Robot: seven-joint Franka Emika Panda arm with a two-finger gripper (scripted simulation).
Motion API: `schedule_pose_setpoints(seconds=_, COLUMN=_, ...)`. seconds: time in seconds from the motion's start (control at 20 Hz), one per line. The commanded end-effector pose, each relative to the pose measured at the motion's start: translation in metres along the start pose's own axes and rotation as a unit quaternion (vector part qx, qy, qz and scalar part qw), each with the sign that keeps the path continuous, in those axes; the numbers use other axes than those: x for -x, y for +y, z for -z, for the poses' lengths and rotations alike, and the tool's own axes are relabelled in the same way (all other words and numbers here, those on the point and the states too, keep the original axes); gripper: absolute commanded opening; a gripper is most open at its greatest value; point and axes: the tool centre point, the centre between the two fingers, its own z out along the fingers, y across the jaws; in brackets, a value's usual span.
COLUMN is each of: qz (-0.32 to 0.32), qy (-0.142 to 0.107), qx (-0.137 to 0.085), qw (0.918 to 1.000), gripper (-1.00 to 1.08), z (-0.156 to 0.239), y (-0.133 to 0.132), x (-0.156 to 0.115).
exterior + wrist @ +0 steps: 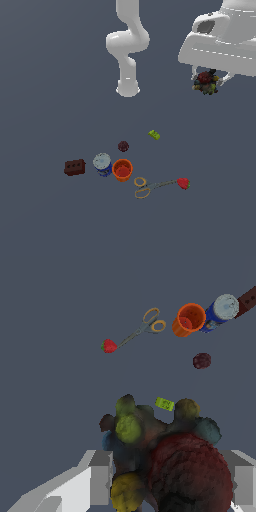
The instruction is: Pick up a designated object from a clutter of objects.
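Speckled dark red, green and yellowish, the lumpy cluster hangs high above the grey floor, clamped between the gripper's fingers. Well below lie the orange cup, scissors and strawberry.

This is no home or kitchen I work in but a bare simulated test space. Under me lies a flat, featureless slate-grey floor with no walls, furniture or edges in sight. My smooth white arm stands straight on it. The few small things scattered there, like the scissors and orange cup, look computer-rendered, with flat colours and soft shading.
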Motion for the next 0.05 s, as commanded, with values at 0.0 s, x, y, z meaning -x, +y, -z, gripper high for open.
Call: schedule_pose_setpoints(seconds=0.0, qz=-0.001, qy=0.000, qx=0.000, qw=1.0000, gripper=-1.00, z=0.0014, y=-0.0004, x=-0.0005)
